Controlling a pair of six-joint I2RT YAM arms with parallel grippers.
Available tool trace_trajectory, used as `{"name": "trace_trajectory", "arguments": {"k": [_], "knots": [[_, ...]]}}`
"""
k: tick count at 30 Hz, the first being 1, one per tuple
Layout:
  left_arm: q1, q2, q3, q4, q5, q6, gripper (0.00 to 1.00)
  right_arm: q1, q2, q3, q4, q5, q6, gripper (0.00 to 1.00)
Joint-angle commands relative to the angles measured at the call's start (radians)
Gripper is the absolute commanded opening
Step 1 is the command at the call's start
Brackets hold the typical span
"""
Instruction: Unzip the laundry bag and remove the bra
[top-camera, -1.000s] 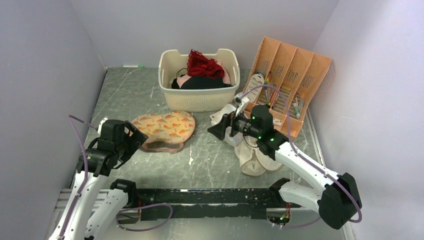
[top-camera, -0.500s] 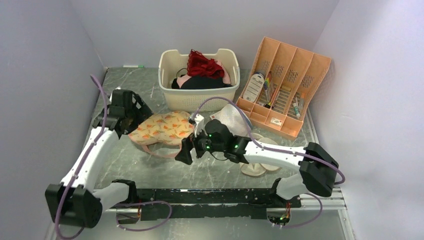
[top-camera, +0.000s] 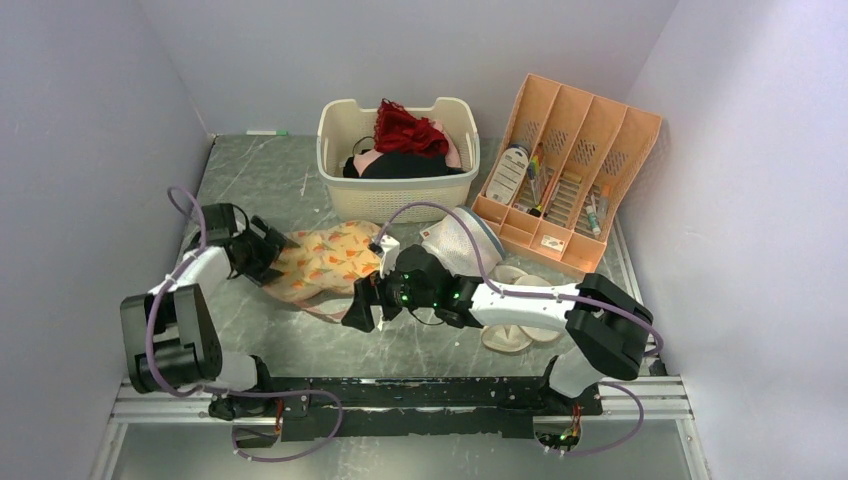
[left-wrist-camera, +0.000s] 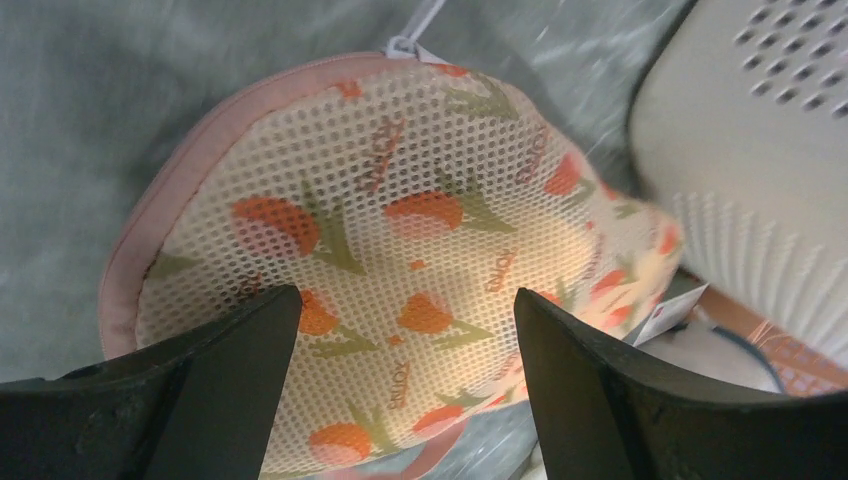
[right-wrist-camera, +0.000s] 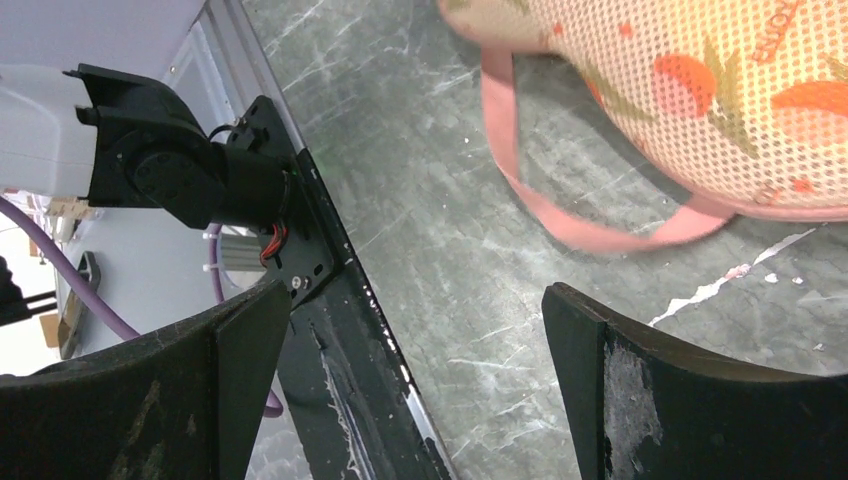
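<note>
The laundry bag (top-camera: 325, 262) lies flat on the grey table, cream with orange floral print and pink edging. My left gripper (top-camera: 268, 250) is open at the bag's left lobe; in the left wrist view its fingers straddle the printed mesh (left-wrist-camera: 400, 250), and a white zip pull (left-wrist-camera: 405, 45) shows at the far edge. My right gripper (top-camera: 358, 312) is open and empty just off the bag's near right edge, over bare table. In the right wrist view the bag (right-wrist-camera: 700, 90) and its pink loop (right-wrist-camera: 600, 225) lie beyond the fingers. The bra is in view.
A cream basket (top-camera: 398, 158) holding red and black garments stands behind the bag. A white mesh dome bag (top-camera: 460, 243) and the white bra (top-camera: 515, 325) lie right of it. An orange file rack (top-camera: 570, 170) stands at the back right. The black base rail (right-wrist-camera: 330, 330) runs along the near edge.
My left gripper has dropped back and down onto the bag's left lobe. My right gripper has come left across the table to the bag's near right edge. The bag has shifted slightly.
</note>
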Motion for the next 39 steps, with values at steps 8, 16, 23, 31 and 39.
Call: {"name": "trace_trajectory", "arguments": {"k": [8,16,23,31,39], "knots": [[-0.275,-0.394,-0.315,-0.079,-0.039,-0.17,0.88,-0.012,-0.068,-0.068,-0.019,0.233,0.117,1.0],[-0.469,-0.572,-0.399,-0.029,0.005,-0.347,1.0,-0.129,-0.068,-0.101,-0.059,0.287,0.136,1.0],[-0.598,-0.495,-0.149,-0.19,-0.072,-0.227,1.0,-0.172,-0.001,-0.086,0.006,0.261,0.153,0.97],[-0.511,-0.356,0.12,-0.338,-0.289,-0.006,0.99,-0.171,0.065,-0.039,-0.012,0.239,0.153,0.93],[-0.362,-0.241,0.016,-0.264,-0.143,0.059,0.97,-0.17,0.13,-0.01,0.026,0.215,0.16,0.82]]}}
